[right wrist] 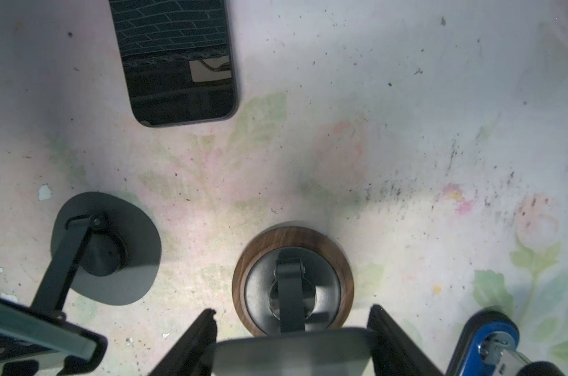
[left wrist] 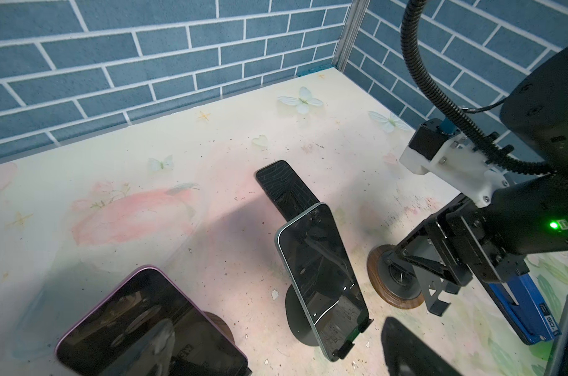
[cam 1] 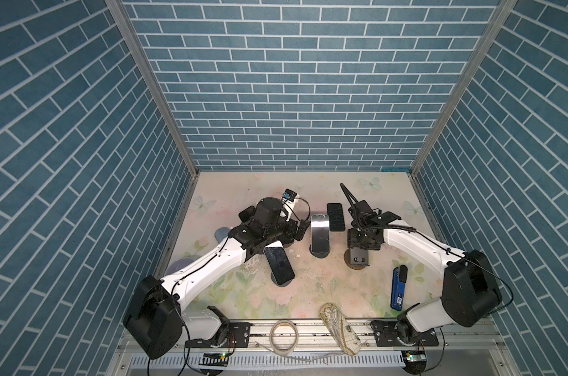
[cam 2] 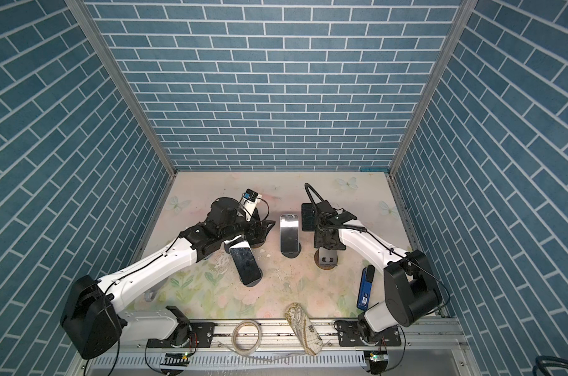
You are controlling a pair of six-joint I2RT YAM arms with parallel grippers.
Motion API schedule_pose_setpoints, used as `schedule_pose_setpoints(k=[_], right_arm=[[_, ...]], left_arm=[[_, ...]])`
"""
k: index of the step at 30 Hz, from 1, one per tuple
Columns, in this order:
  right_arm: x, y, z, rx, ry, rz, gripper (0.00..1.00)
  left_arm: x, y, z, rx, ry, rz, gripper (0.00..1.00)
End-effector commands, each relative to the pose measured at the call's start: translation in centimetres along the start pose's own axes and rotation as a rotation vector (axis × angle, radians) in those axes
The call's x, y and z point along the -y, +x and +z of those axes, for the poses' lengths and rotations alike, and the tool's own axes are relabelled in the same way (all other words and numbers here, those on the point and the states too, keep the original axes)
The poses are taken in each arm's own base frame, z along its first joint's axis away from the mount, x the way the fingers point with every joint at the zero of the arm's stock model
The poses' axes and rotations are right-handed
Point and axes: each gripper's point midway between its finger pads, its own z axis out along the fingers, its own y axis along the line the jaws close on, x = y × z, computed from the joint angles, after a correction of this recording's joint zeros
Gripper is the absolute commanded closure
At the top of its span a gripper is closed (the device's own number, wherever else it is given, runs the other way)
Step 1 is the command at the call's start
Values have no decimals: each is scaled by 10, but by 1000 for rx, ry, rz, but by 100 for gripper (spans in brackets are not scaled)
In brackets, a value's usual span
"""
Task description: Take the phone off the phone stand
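**Right hand [right wrist: 292,311] at the wood-based stand [right wrist: 243,260]**

Right hand straddles the stand's grey plate [right wrist: 292,351], a finger at each edge; clamped or merely close, cannot tell; left hand [cam 1: 300,229] has its jaws wide apart. Green-edged phone [cam 1: 320,234] leans on a disc stand [cam 1: 320,255] at mid-desk [cam 1: 243,302]; purple-edged phone [cam 1: 279,265] is propped at its 8 o'clock; black phone [cam 1: 336,216] lies flat at its 1 o'clock.
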Motion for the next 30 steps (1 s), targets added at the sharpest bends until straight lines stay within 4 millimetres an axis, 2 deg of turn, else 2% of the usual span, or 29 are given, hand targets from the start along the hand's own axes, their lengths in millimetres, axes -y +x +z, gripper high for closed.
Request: schedule_pose_setpoints(k=[1,10,13,21,27,30], right_arm=[[9,-27,-14,61,63,-14,51],[29,-79,-18,108,43,-10,51],[35,-99,-13,110,28,-2,51],[37,-152,5,118,-20,-32,50],[36,-182,22,118,-35,-37,49],[35,-190,31,105,-42,-37,49]], left_arm=[[1,-9,2,19,-8,21,0],[-4,-5,7,4,-31,40,0],[-4,-6,9,4,-33,43,0],[-7,-6,10,9,-48,49,0],[-11,-2,11,-8,-67,57,0],[-13,0,11,-16,-75,63,0]])
